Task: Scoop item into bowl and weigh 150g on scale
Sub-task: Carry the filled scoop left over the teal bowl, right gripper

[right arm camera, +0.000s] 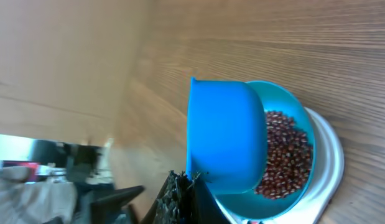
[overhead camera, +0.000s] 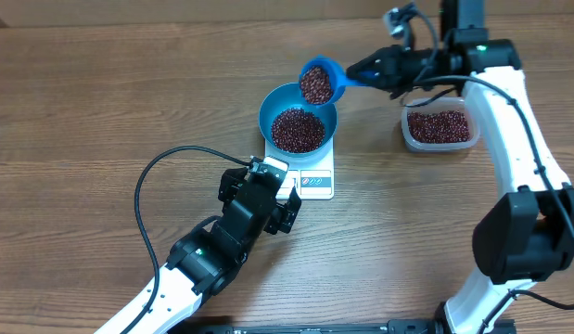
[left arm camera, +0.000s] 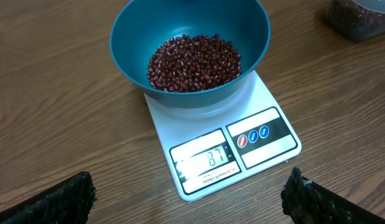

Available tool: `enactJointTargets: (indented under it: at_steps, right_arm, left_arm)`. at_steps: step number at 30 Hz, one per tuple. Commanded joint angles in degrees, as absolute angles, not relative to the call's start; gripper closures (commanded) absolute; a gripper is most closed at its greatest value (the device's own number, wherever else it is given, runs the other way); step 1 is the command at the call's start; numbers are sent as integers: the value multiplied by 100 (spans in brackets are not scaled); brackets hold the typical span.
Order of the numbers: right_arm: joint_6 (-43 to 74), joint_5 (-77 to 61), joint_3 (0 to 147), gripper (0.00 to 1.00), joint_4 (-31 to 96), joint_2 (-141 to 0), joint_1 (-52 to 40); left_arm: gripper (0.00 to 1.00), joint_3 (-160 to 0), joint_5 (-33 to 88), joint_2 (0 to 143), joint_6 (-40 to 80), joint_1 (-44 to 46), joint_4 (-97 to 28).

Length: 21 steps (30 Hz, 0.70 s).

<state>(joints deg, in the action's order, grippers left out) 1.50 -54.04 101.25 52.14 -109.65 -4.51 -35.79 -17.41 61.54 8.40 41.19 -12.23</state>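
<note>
On the scale (left arm camera: 167,121): bowl (left arm camera: 127,37) of beans (left arm camera: 193,62), 12 o'clock of left gripper (left arm camera: 186,202), jaws apart.
Right gripper (overhead camera: 363,71): jaws clamped on scoop (overhead camera: 335,74), at bowl's 1 o'clock.
Scale's display (left arm camera: 208,158): 87.

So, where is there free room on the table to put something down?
Free: the wide bare tabletop left of the blue bowl, and the front strip between scale and right arm. Crowded: around bowl, scoop and bean tub.

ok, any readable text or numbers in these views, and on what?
"87": display of the scale.
Small print under the display: too small to read.
Three round button icons, one red, two blue: symbols unreadable.
No other text legible.
</note>
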Motion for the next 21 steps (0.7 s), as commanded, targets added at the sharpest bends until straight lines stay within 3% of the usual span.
enactJointTargets:
  at_steps: [1, 21]
  right_arm:
    - [108, -4678, 10326, 96, 5122, -10680, -646]
    - [-506, -4163, 10324, 96, 5144, -10683, -1015]
  left_arm:
    - [0, -3533, -1841, 6187, 731, 4084, -1219]
    - [0, -3533, -1841, 6187, 729, 4084, -1216]
